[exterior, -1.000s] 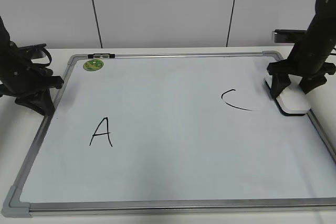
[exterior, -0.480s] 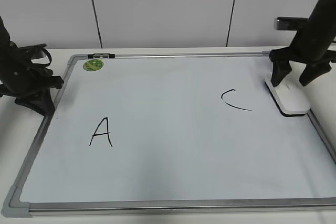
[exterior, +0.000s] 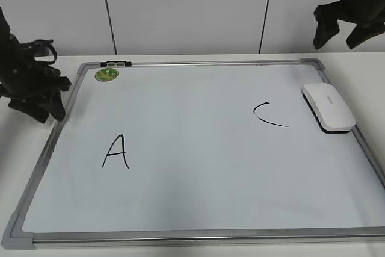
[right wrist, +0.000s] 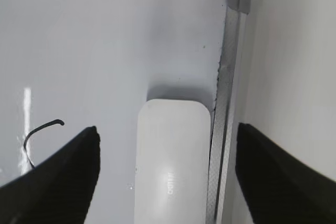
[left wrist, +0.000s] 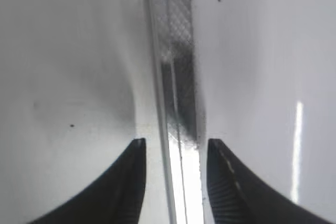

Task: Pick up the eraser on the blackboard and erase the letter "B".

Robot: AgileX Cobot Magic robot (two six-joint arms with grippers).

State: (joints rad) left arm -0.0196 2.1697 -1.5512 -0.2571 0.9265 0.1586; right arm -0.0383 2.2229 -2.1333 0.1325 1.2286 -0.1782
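Exterior view shows the blackboard (exterior: pixel 180 197), in fact a white board in a silver frame, lying flat on the table, with a black "A" (exterior: pixel 115 151) on its left part and a curved "C" (exterior: pixel 269 115) toward the right; no letter "B" shows anywhere on it, so the erasing looks done, judging from how the board reads now. The eraser (exterior: pixel 328 106) lies flat on the board just inside the right frame rail, close to the far right corner and just right of the "C", felt side down, probably parked there so it sits out of the writing area. The right gripper (exterior: pixel 349 27) hangs high above it, well clear, its two fingers spread apart and holding nothing; the right wrist view confirms this, looking straight down on the eraser (right wrist: pixel 170 163) between the wide-set fingers. The left gripper (exterior: pixel 37 97) sits low over the board's left frame rail, and the left wrist view shows its fingers parted with the rail running between them, gripping nothing. A small green magnet (exterior: pixel 107 74) sticks near the far left corner.
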